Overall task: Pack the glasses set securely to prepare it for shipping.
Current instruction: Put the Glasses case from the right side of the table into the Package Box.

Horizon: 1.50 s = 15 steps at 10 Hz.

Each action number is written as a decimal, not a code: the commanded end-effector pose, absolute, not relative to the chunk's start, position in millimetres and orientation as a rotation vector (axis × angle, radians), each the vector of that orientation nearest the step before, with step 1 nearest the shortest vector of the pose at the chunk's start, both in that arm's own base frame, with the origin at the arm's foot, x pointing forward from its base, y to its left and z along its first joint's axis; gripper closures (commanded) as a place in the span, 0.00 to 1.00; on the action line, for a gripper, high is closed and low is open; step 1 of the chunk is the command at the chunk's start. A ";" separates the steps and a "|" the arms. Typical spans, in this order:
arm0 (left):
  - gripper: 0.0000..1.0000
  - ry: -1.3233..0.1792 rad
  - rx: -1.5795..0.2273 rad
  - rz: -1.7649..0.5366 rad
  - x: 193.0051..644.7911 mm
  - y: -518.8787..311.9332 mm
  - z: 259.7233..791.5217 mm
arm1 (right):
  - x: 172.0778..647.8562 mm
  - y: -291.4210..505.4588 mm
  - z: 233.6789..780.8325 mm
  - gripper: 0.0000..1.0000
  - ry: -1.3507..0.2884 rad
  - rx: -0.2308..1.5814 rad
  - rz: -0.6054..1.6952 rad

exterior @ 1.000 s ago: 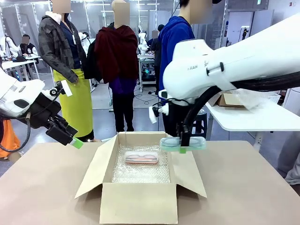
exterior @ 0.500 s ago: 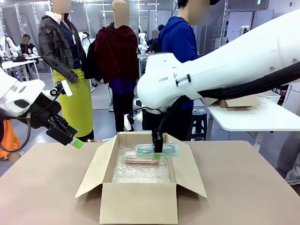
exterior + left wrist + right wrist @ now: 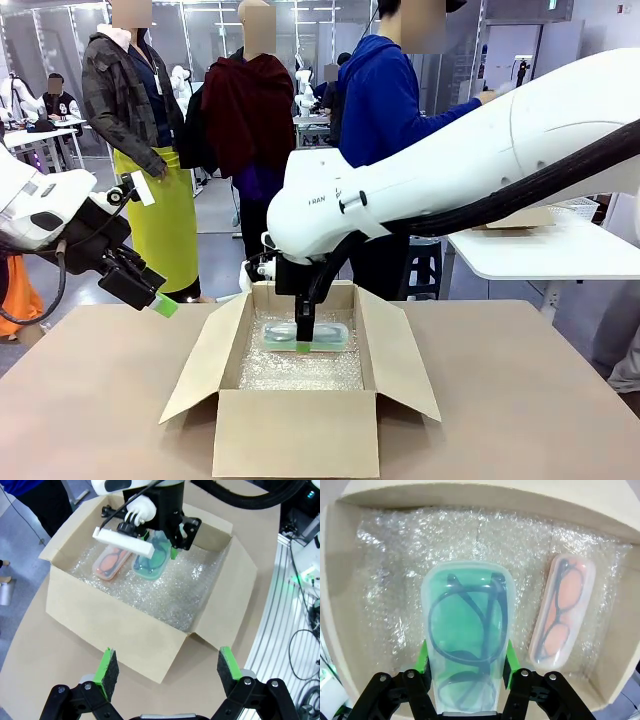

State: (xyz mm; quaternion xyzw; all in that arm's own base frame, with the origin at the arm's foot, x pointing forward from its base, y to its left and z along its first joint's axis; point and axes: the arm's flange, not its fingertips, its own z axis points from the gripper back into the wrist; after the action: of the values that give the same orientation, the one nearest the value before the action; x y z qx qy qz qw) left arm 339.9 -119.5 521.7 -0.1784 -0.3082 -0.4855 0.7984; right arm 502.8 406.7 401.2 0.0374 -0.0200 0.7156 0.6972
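My right gripper [image 3: 304, 345] is shut on the mint green glasses case [image 3: 325, 335], holding it low inside the open cardboard box [image 3: 300, 430] over the bubble wrap [image 3: 300, 372]. In the right wrist view the green case [image 3: 467, 640] sits between my green pads, with the pink case [image 3: 562, 615] lying flat on the bubble wrap beside it. From the left wrist both cases show, the pink case [image 3: 111, 560] and the green case [image 3: 152, 562], under the right arm. My left gripper [image 3: 165, 305] hangs open above the table left of the box, its fingers [image 3: 107, 667] empty.
The box flaps [image 3: 195, 365] stand open on all sides. A person in a blue hoodie [image 3: 385, 100] stands at the far side of the table. The brown table [image 3: 80, 400] has free room left and right of the box. A white side table [image 3: 540, 250] stands at the back right.
My right arm has swung left from the box's right flap and lowered the green case into the box beside the pink one. The left arm has not moved.
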 end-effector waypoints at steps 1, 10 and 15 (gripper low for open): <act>0.00 -0.673 -0.405 -1.058 341.0 -116.6 520.8 | 498.6 417.1 393.3 0.62 -0.065 0.072 1.563; 0.00 -0.673 -0.405 -1.058 341.0 -116.6 520.8 | 519.8 408.6 346.9 0.62 -0.021 0.113 1.570; 0.00 -0.673 -0.405 -1.058 341.0 -116.6 520.8 | 526.0 405.5 342.2 0.21 -0.002 0.070 1.614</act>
State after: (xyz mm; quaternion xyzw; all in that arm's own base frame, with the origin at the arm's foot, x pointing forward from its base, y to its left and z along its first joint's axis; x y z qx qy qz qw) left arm 339.9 -119.4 521.7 -0.1784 -0.3082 -0.4855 0.7984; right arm 526.7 405.1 337.0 0.0400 -0.0019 0.7144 0.6986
